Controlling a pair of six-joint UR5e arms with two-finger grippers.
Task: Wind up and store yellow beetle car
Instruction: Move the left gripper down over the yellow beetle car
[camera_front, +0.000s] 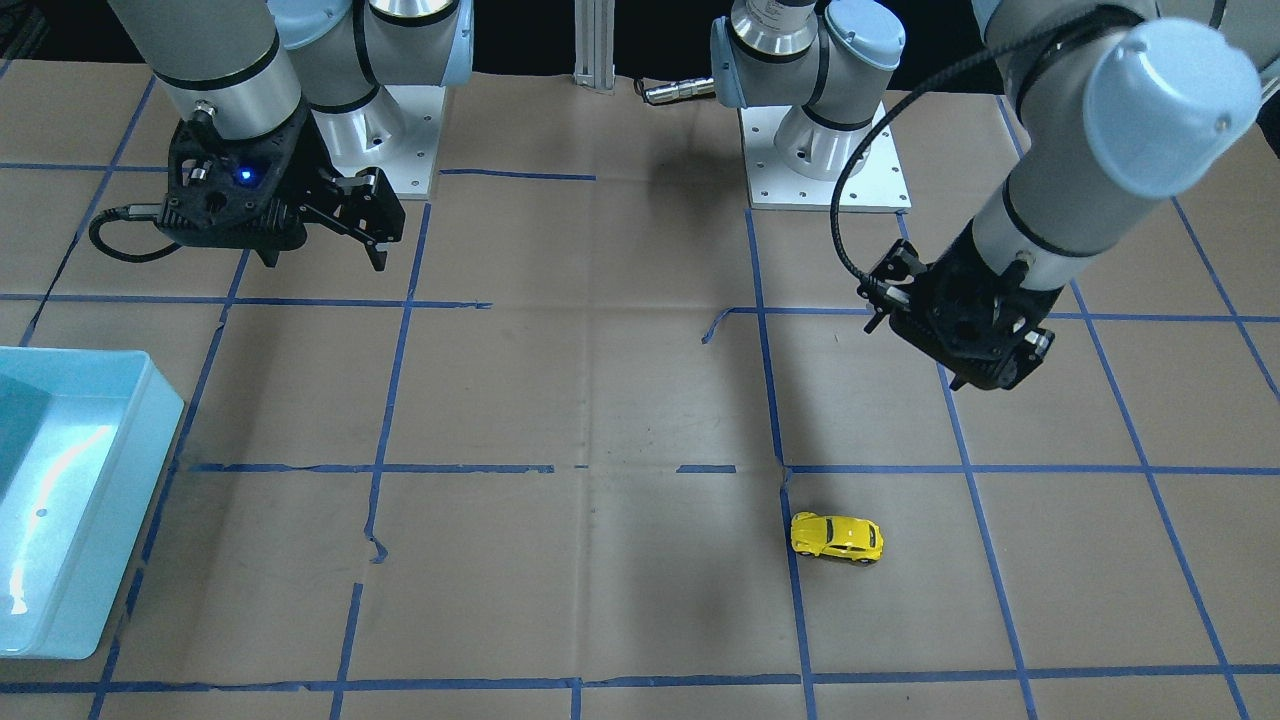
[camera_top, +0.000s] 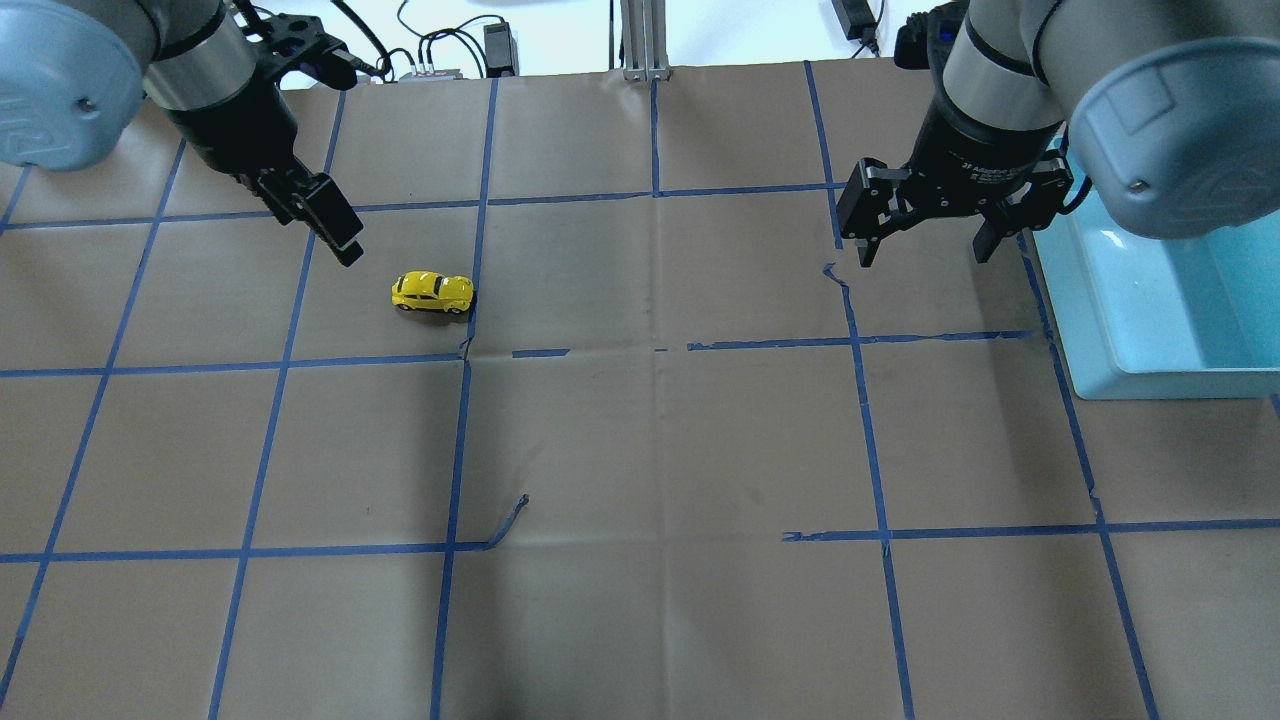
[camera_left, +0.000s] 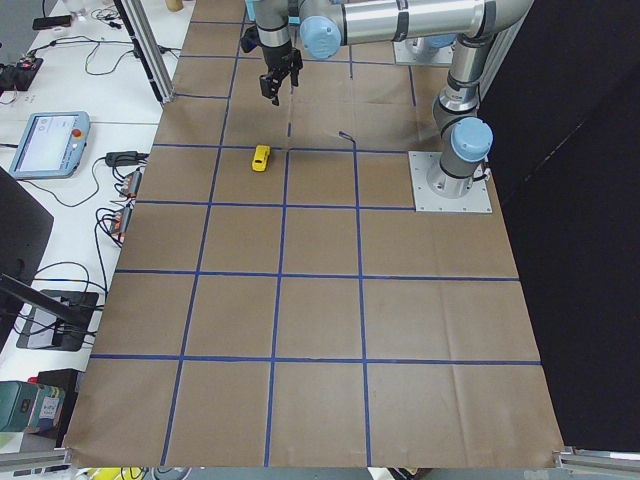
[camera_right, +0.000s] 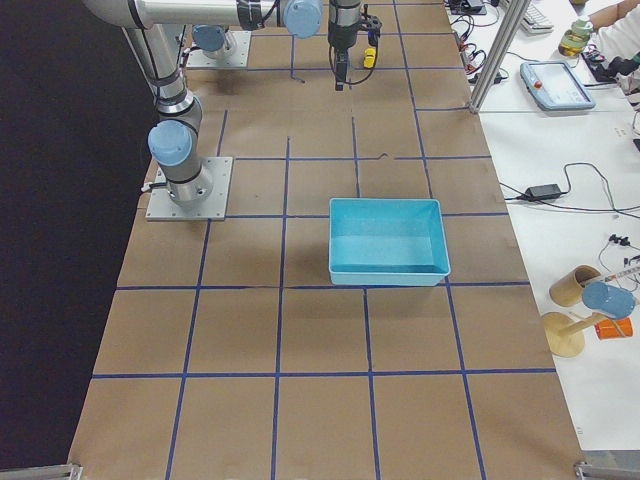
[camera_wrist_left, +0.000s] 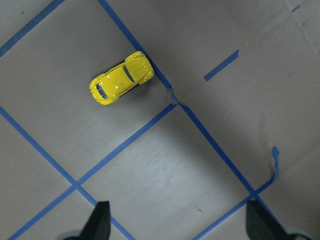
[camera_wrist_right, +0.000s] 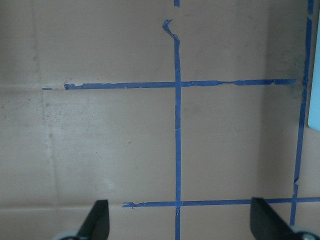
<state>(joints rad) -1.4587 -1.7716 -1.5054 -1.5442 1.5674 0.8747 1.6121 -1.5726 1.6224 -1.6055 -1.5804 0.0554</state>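
The yellow beetle car (camera_top: 432, 291) stands on its wheels on the brown paper, next to a blue tape line; it also shows in the front view (camera_front: 837, 537). My left gripper (camera_top: 345, 243) hangs above the table just left of the car, open and empty. In the left wrist view the car (camera_wrist_left: 121, 78) lies at the upper left, well beyond the gripper (camera_wrist_left: 180, 220) and its spread fingertips (camera_wrist_left: 102, 216). My right gripper (camera_top: 925, 245) is open and empty over bare paper at the right; its wrist view (camera_wrist_right: 180, 220) shows tape lines and the bin's edge.
A light-blue bin (camera_top: 1120, 340) sits at the table's right edge, close beside my right arm; it also shows in the front view (camera_front: 110, 520). Torn, lifted tape ends (camera_top: 515, 515) lie on the paper. Two arm base plates (camera_front: 830, 170) stand at the robot's side.
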